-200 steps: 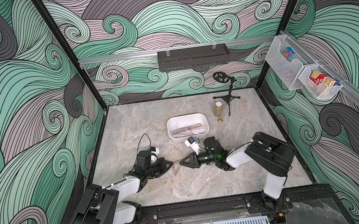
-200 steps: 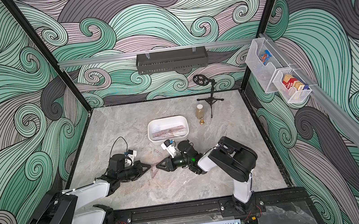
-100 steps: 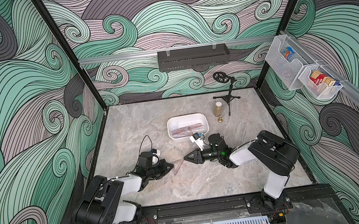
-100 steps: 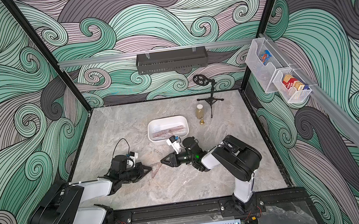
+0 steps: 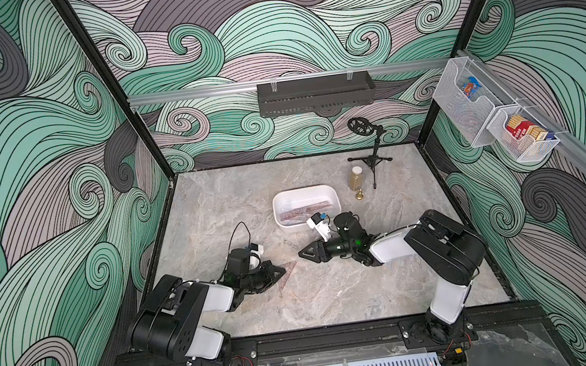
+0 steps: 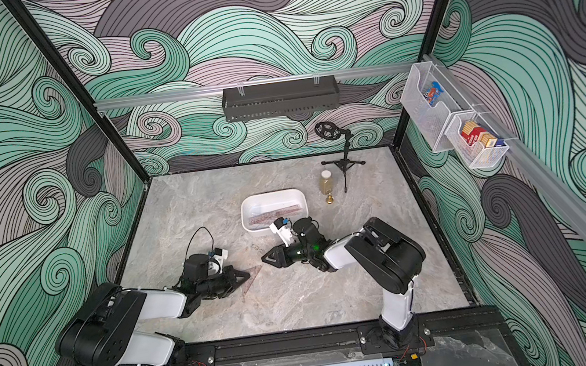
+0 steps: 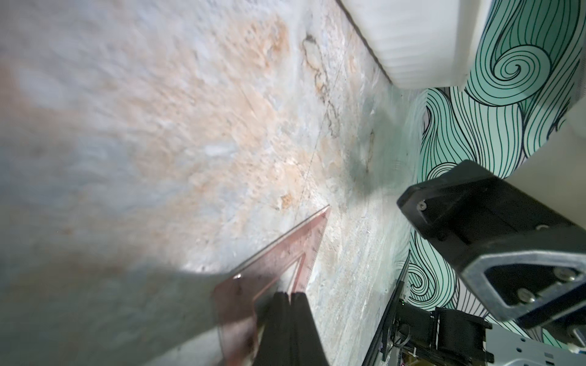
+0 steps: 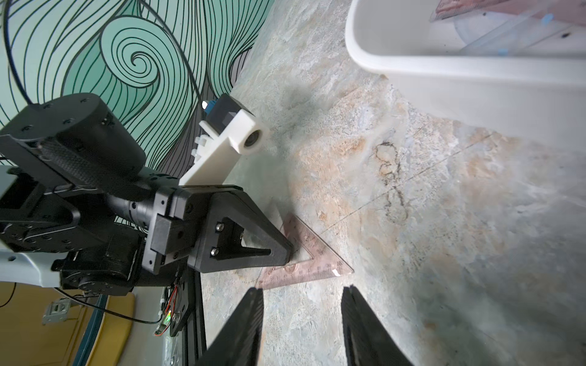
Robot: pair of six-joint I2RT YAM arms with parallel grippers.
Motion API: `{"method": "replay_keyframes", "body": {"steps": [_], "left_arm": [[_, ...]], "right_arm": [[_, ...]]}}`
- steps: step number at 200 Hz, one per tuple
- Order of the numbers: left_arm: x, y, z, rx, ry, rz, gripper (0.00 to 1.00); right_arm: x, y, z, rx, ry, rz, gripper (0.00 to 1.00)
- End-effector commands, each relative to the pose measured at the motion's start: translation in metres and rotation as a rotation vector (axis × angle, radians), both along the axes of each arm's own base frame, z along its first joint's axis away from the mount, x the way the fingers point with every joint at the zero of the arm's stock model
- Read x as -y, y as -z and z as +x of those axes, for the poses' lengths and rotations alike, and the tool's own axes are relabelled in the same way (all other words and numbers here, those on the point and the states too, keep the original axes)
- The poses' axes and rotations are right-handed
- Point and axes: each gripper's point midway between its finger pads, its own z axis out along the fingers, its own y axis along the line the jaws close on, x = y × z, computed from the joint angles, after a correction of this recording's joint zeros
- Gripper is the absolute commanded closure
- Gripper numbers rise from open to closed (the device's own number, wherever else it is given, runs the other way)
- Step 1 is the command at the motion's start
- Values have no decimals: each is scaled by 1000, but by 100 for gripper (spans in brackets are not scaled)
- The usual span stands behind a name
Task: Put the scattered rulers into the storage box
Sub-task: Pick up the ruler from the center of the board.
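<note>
A reddish see-through set square (image 5: pixel 289 275) (image 6: pixel 253 280) lies low over the table in front of the white storage box (image 5: pixel 304 191) (image 6: pixel 272 194). My left gripper (image 5: pixel 282 270) (image 7: pixel 290 295) is rolled on its side and shut on the set square's (image 7: pixel 279 253) near edge. Its upper finger (image 8: pixel 253 250) lies on top of the set square (image 8: pixel 312 264). My right gripper (image 5: pixel 303 255) (image 8: pixel 302 290) hovers just short of the set square's far edge, open and holding nothing. Reddish and clear rulers (image 5: pixel 305 211) (image 8: pixel 475 12) lie inside the box. A faint straight line on the table (image 8: pixel 412 180) may be a clear ruler's edge.
An amber bottle (image 5: pixel 356 179), a small brass piece (image 5: pixel 360 195) and a black tripod stand (image 5: pixel 371 160) stand right of the box. A black perforated tray (image 5: pixel 314 94) hangs on the back wall. White mesh baskets (image 5: pixel 490 119) hang on the right wall.
My right gripper has drawn back from the set square towards the right and opened wider. My left gripper stays shut at the set square, which has barely moved.
</note>
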Motion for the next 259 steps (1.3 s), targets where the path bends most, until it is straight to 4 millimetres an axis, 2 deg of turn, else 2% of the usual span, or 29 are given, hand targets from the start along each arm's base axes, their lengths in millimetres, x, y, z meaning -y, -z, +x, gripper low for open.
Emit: {"method": "replay_keyframes", "body": {"steps": [1,30,46,117,169,259], "left_arm": [[-17,23,-19,-93,-27,98,100],[-11,-5,-4,-15,-23,69,100],[-12,-12,-2,4,-28,76,100],[-23,8,-7,-35,-54,144,100],[-32,19,-15,-69,-75,175,100],[-36,16,-15,-61,-93,183,100]], "right_arm": [[1,8,1,-6,-3,-25,55],[-3,7,-1,-9,-15,-17,56],[-6,6,-3,-14,-22,-10,57],[-16,4,-6,-11,-47,-1,57],[-15,17,-7,-27,-48,-38,53],[-20,37,-11,-57,-67,-82,53]]}}
